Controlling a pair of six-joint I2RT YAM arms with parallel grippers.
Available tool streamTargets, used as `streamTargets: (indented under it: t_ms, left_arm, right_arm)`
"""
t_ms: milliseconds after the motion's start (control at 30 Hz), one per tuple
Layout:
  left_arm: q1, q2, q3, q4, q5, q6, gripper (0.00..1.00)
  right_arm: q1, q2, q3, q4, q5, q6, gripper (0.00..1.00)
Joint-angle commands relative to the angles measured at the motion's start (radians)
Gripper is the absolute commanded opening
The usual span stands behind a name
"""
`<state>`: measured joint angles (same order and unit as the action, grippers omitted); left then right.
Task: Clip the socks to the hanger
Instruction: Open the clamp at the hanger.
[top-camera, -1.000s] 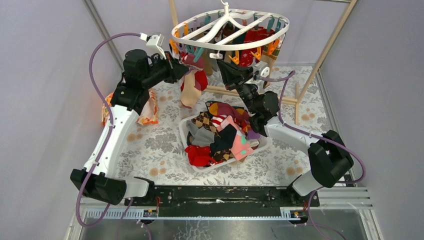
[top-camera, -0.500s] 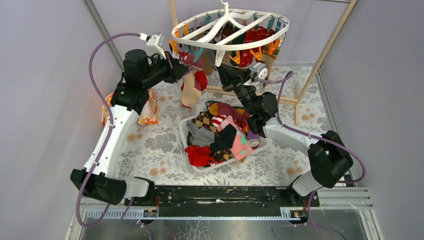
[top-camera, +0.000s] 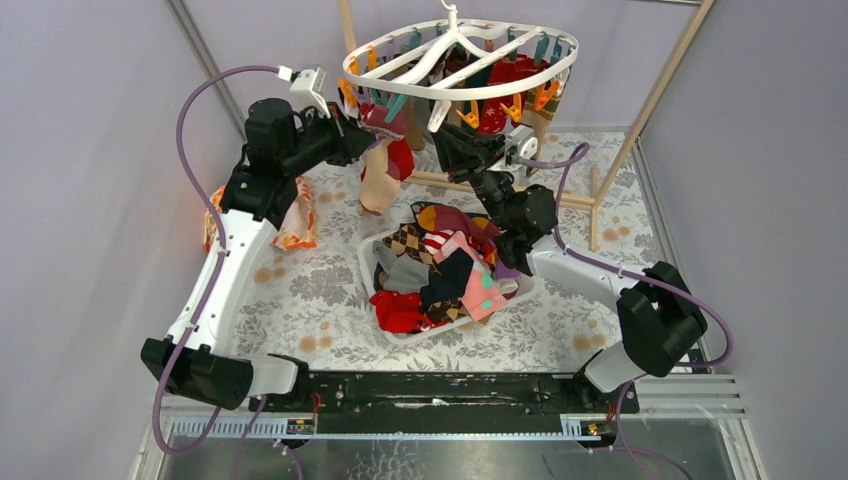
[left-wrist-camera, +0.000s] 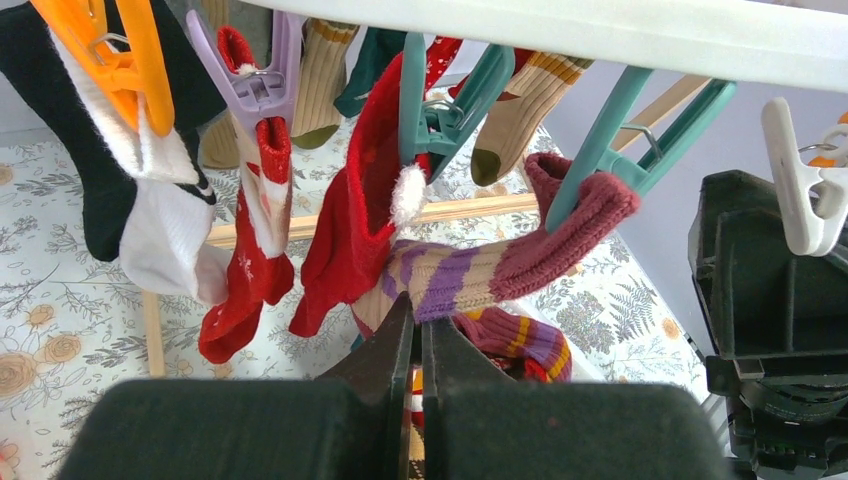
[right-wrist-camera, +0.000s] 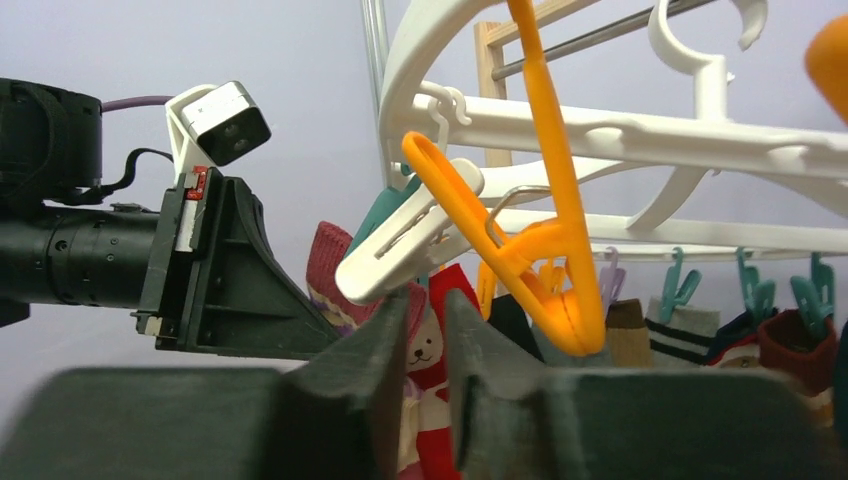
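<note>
**Top external view: right arm has risen to the hanger's near rim**

1. Change. Over the last second the right gripper has lifted and shifted slightly left. It now sits directly under the near rim of the hanger. The left arm has kept its position at the left side of the rim.

2. Left jaws. The left gripper has its jaws pressed together, pinching the striped sock at mid-length. The sock's maroon cuff sits in a teal clip above and to the right.

3. Right jaws. These stand a narrow slot apart and grip nothing. A white clip hangs just above the fingertips, beside an orange clip.

4. Location of work. The hanger hangs above the far side of the bench. Several socks already hang from its clips. The remaining socks lie heaped in a white basket between the arms.

5. Assessment. The striped sock appears secured. The right arm's approach suggests the white clip is the next one to be worked, though many socks are not yet hung.
</note>
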<state>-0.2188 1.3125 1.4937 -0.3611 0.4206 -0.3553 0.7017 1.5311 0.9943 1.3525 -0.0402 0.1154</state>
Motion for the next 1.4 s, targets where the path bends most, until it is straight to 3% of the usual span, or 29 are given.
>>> streamTargets:
  t_ms: [0,67,233,567,833,1200,1367]
  left_arm:
    - [0.011,-0.022,0.033,0.004,-0.013,0.02,0.0]
    - [0.012,-0.022,0.033,0.004,-0.01,0.019,0.0]
    - [0.013,-0.021,0.036,0.004,-0.005,0.019,0.0]
    - [0.017,-0.015,0.044,0.004,-0.001,0.017,0.0]
    - [0.019,-0.017,0.048,0.004,0.0,0.017,0.0]
    - [0.024,-0.015,0.045,0.004,0.003,0.015,0.0]
    - [0.032,-0.025,0.042,0.004,0.003,0.016,0.0]
  right_arm:
    - [0.009,-0.047,0.007,0.082,0.035,-0.003,0.35]
    - [0.009,-0.042,0.015,0.081,0.035,-0.008,0.43]
    - [0.009,-0.033,0.03,0.073,0.035,-0.012,0.4]
    - [0.01,-0.04,0.023,0.049,-0.062,0.012,0.49]
    - [0.009,-0.03,0.048,0.031,-0.03,-0.01,0.51]
    - [0.009,-0.002,0.1,0.003,0.036,-0.046,0.37]
    - [0.009,0.0,0.109,-0.017,0.055,-0.046,0.13]
